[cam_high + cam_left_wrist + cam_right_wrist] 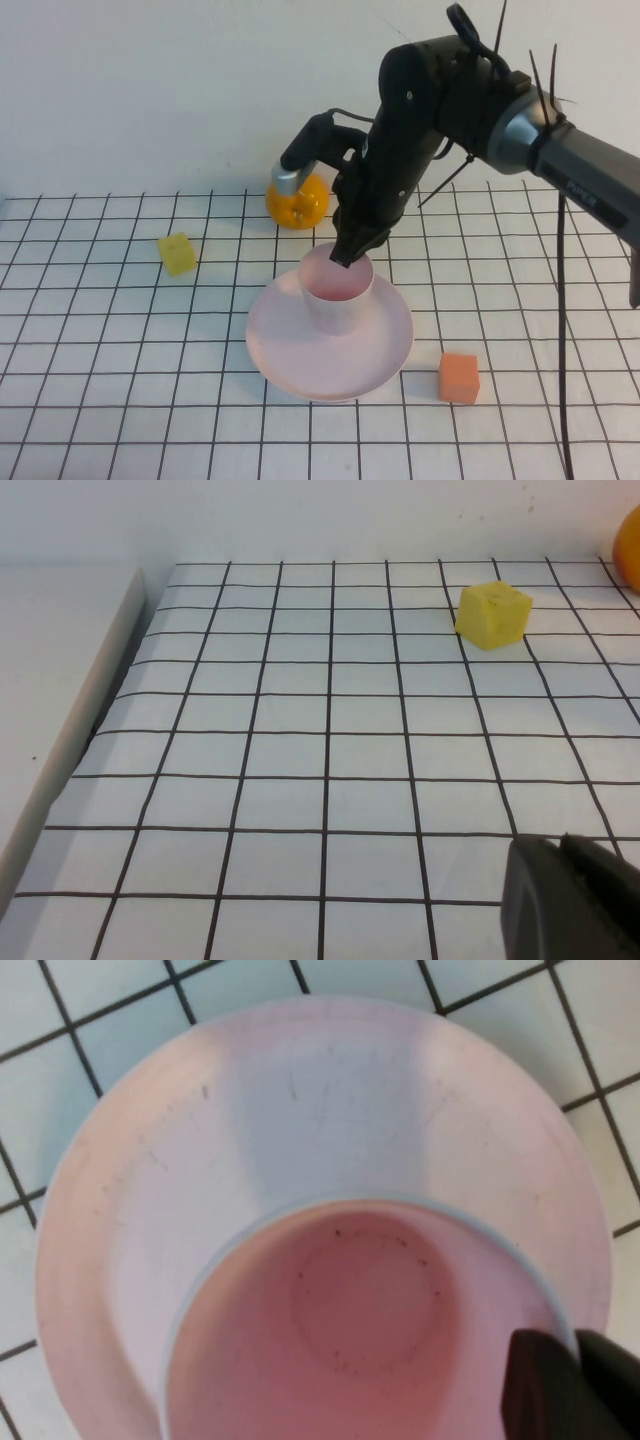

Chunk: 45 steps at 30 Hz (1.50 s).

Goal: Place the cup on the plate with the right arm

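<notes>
The pale pink cup (337, 295) is held upright just above the round pale pink plate (300, 372), a little behind its centre. My right gripper (346, 256) comes down from the black right arm (420, 110) onto the cup's far rim. In the right wrist view the cup (360, 1330) fills the foreground over the plate (300, 1090), and the right gripper (572, 1345) is shut on the rim, one finger inside and one outside. My left gripper (560, 845) shows only in the left wrist view, shut and empty, well above the table.
An orange fruit (297, 201) lies behind the plate, next to the arm. A yellow cube (177, 254) sits at the left, also in the left wrist view (492, 614). An orange cube (459, 377) sits right of the plate. The mat's left edge (100, 710) meets a white ledge.
</notes>
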Available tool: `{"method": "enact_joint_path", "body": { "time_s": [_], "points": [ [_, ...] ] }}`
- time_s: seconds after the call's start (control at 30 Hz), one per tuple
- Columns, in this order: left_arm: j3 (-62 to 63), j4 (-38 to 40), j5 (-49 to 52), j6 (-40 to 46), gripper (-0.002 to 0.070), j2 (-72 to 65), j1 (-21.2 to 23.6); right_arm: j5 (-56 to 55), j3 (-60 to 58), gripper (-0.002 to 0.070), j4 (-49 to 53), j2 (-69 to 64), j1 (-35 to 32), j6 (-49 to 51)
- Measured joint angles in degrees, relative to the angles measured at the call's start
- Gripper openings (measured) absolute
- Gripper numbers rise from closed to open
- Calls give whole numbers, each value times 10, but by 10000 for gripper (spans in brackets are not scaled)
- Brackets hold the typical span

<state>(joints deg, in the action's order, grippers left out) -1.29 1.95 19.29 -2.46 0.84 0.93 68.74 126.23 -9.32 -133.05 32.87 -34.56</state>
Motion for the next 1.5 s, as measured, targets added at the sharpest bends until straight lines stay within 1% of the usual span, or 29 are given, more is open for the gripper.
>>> {"method": "enact_joint_path", "body": {
  "time_s": [0.37, 0.47, 0.57, 0.73, 0.8, 0.93, 1.1, 1.33, 1.4, 1.47, 1.5],
  "points": [
    [0, 0, 0, 0, -3, 0, 0, 2, -17, 18, 5, -11, 0, 5],
    [0, 0, 0, 0, -3, 0, 0, -2, -23, 29, 1, -11, 0, 5],
    [0, 0, 0, 0, -3, 0, 0, -6, -26, 79, -8, -11, 0, 5],
    [0, 0, 0, 0, -3, 0, 0, -8, -27, 230, -24, -13, 0, 5],
    [0, 0, 0, 0, -3, 0, 0, -8, -27, 272, -25, -13, 0, 5],
    [0, 0, 0, 0, -3, 0, 0, -8, -21, 304, -26, 5, 0, 5],
    [0, 0, 0, 0, -3, 0, 0, -8, -1, 307, -4, 74, 0, 5],
    [0, 0, 0, 0, -3, 0, 0, -7, 18, 299, 80, 204, 0, 5],
    [0, 0, 0, 0, -3, 0, 0, -6, 19, 267, 108, 239, -2, 5],
    [0, 0, 0, 0, -3, 0, 0, -4, 20, 209, 158, 272, -3, 5],
    [0, 0, 0, 0, -3, 0, 0, -1, 20, 167, 188, 289, -4, 11]
  ]
}}
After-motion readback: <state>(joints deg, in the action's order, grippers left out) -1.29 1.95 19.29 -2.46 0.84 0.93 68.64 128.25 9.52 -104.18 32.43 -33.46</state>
